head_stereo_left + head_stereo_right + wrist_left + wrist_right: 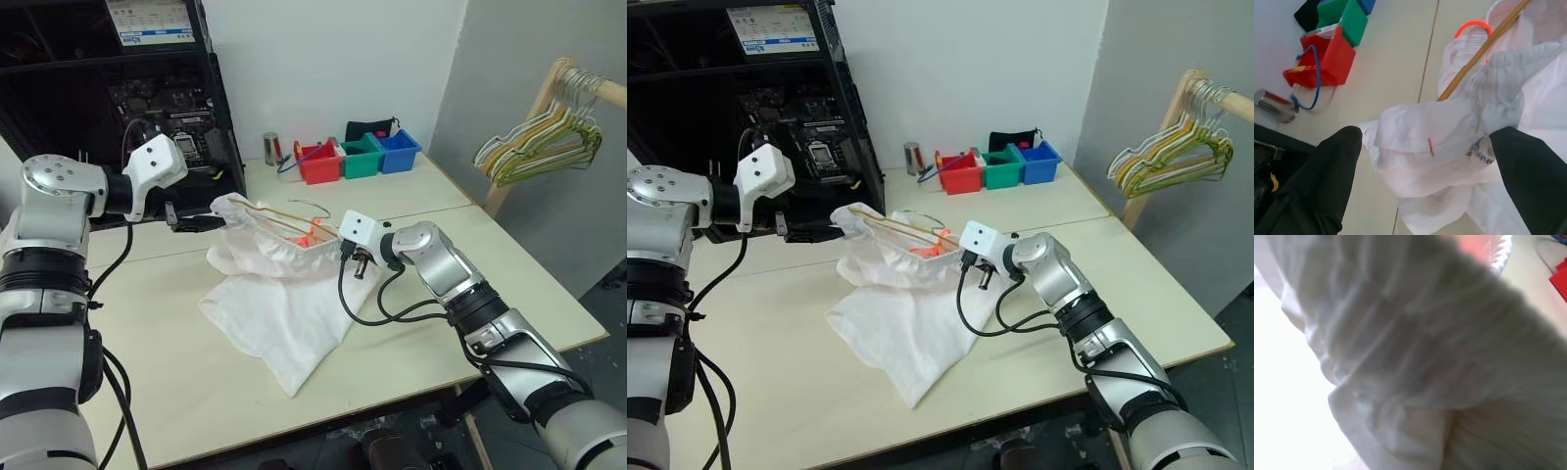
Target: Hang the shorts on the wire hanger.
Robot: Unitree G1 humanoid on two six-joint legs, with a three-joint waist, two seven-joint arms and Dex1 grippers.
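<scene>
Left tool (1420, 161): its two black fingers (1327, 181) stand wide apart, one on each side of the left corner of the shorts' waistband; no finger presses on the cloth.
Right tool (345, 257): closed on the right end of the waistband, holding it raised above the counter.
Shorts (279, 318): white, in the middle of the counter (441, 284); waistband lifted between the two tools, the rest hangs down and lies spread on the near side.
Wire hanger (284, 214): thin, tan; its straight bar lies along the open waistband, its small hook points to the far side.
Bins (358, 157): red, green and blue, at the far edge.
Bunch of hangers (544, 137): on a wooden rail at far right.
</scene>
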